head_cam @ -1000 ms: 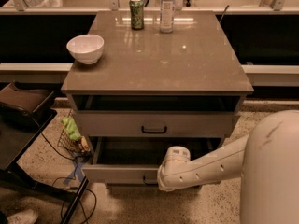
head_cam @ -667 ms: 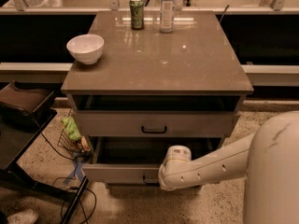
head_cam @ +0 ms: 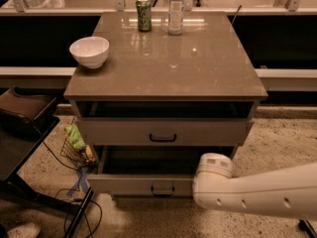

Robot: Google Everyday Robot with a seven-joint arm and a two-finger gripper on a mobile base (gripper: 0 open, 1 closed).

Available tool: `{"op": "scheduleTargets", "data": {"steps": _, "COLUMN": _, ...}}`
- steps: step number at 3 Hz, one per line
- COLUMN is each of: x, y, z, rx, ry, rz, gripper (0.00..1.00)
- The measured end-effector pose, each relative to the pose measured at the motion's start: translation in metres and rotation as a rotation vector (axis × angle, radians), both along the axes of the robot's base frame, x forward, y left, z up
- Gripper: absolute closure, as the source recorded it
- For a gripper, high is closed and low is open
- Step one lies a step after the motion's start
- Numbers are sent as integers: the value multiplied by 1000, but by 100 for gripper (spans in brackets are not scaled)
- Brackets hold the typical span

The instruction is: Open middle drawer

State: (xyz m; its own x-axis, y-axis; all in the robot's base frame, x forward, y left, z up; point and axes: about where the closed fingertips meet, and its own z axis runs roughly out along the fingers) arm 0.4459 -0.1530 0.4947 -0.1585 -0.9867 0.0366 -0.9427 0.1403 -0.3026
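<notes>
The middle drawer [head_cam: 133, 185] is pulled out, its dark inside showing behind the pale front. Its small dark loop handle [head_cam: 162, 189] is at the centre. The uppermost drawer [head_cam: 119, 131], with the same handle, sits above it, with a dark gap under the cabinet top. The lowest drawer is hidden below the open one. My gripper [head_cam: 200, 182] is at the end of the white arm [head_cam: 262, 195] that comes in from the right. It is at the middle drawer's front, just right of the handle.
On the cabinet top [head_cam: 198, 68] stand a white bowl [head_cam: 89, 51], a green can [head_cam: 144, 14] and a clear bottle [head_cam: 176, 9]. A wire basket with a green item [head_cam: 75, 142] and cables [head_cam: 81, 202] lie on the floor to the left, beside a dark stand [head_cam: 25, 113].
The end of my arm has shifted to the right along the middle drawer's front, away from the handle. The drawer has stayed pulled out about the same.
</notes>
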Motion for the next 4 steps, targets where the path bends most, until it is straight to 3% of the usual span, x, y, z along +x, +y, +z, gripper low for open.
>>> {"op": "scheduleTargets", "data": {"steps": 1, "x": -7, "y": -31, "z": 51, "rx": -55, "ry": -53, "rz": -69, "gripper": 100}}
{"op": "scheduleTargets", "data": {"steps": 2, "x": -5, "y": -24, "z": 33, "rx": 3, "ry": -41, "rz": -60, "gripper": 100}}
{"op": "scheduleTargets", "data": {"steps": 3, "x": 23, "y": -13, "z": 8, "rx": 99, "ry": -62, "rz": -34, "gripper": 100}}
{"op": "scheduleTargets", "data": {"steps": 4, "x": 69, "y": 10, "z": -12, "rx": 187, "ry": -111, "rz": 36, "gripper": 100}}
